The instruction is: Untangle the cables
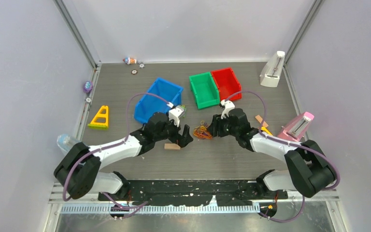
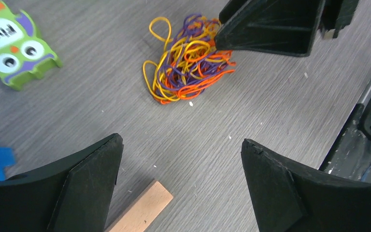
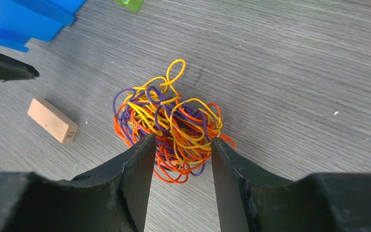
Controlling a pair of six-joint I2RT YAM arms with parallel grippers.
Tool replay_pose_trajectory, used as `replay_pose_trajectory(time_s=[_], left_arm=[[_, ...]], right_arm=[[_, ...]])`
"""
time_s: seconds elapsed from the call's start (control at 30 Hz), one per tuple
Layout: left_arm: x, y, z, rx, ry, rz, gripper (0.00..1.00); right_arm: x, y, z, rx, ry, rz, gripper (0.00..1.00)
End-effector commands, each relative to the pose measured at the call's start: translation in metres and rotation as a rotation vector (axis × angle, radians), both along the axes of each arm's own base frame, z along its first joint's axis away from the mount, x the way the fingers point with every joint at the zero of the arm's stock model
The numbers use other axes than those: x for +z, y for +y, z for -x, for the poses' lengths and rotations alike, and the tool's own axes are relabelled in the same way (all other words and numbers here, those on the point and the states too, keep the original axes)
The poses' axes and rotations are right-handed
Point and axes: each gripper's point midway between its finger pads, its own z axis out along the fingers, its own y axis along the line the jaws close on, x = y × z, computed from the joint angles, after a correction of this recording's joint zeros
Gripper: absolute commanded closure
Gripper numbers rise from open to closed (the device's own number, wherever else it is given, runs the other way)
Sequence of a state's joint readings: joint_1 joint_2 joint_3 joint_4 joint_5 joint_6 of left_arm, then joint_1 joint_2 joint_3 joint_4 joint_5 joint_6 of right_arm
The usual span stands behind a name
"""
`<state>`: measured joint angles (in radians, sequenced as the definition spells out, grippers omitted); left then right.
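Observation:
The cables (image 1: 203, 131) are one fist-sized tangle of orange-red, yellow and purple strands on the grey table between the two grippers. It shows in the left wrist view (image 2: 188, 60) and the right wrist view (image 3: 174, 128). My right gripper (image 1: 213, 129) is open, and its fingertips (image 3: 147, 145) straddle the near part of the tangle without clamping it (image 3: 182, 141). My left gripper (image 1: 186, 137) is open wide and empty (image 2: 181, 142), a short way left of the tangle, over bare table.
A small wooden block (image 1: 172, 146) lies by the left gripper (image 2: 142, 210). A green owl toy (image 2: 12, 46) lies beside the blue bin (image 1: 157, 99). Green (image 1: 204, 89) and red (image 1: 226, 82) bins stand behind. A yellow triangle (image 1: 100, 117) and a pink stand (image 1: 297, 125) lie at the sides.

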<state>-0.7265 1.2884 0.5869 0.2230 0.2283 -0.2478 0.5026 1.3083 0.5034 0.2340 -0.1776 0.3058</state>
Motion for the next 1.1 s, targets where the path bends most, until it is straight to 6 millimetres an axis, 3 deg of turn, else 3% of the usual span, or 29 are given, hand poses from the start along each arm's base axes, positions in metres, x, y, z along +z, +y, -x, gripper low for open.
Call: replay_pose_trajectory(time_s=[0.0, 0.17, 0.3, 0.43, 0.57, 0.63, 0.67, 0.73, 0.87, 0.97, 1.07], left_arm=[[-0.001, -0.022, -0.004, -0.06, 0.015, 0.037, 0.09], [-0.016, -0.027, -0.012, -0.05, 0.09, -0.034, 0.18], [-0.022, -0.029, -0.013, -0.053, 0.12, -0.049, 0.2], [-0.027, -0.033, -0.012, -0.073, 0.148, -0.061, 0.29], [-0.031, -0.038, -0.011, -0.098, 0.18, -0.071, 0.4], [-0.032, -0.039, -0.011, -0.101, 0.187, -0.075, 0.4], [-0.033, -0.039, -0.01, -0.102, 0.193, -0.078, 0.4], [-0.035, -0.04, -0.01, -0.111, 0.201, -0.08, 0.4], [-0.041, -0.043, -0.01, -0.115, 0.234, -0.097, 0.41], [-0.044, -0.045, -0.013, -0.11, 0.244, -0.105, 0.43], [-0.048, -0.044, -0.016, -0.096, 0.251, -0.12, 0.47]], right_arm=[[0.011, 0.009, -0.017, 0.016, -0.044, -0.008, 0.51], [0.004, 0.016, -0.015, 0.056, -0.005, -0.006, 0.67], [0.004, 0.021, -0.009, 0.092, 0.002, -0.024, 0.83], [0.007, 0.024, -0.003, 0.125, -0.001, -0.048, 0.9], [0.014, 0.021, -0.002, 0.113, -0.032, -0.055, 0.91], [0.019, 0.016, -0.006, 0.082, -0.057, -0.045, 0.85], [0.02, 0.013, -0.009, 0.056, -0.068, -0.034, 0.73], [0.028, 0.006, -0.013, 0.017, -0.105, -0.026, 0.59], [0.035, -0.006, -0.02, -0.044, -0.16, -0.007, 0.43], [0.031, -0.003, -0.029, -0.048, -0.146, 0.018, 0.4], [0.008, 0.012, -0.033, 0.015, -0.041, 0.037, 0.41]])
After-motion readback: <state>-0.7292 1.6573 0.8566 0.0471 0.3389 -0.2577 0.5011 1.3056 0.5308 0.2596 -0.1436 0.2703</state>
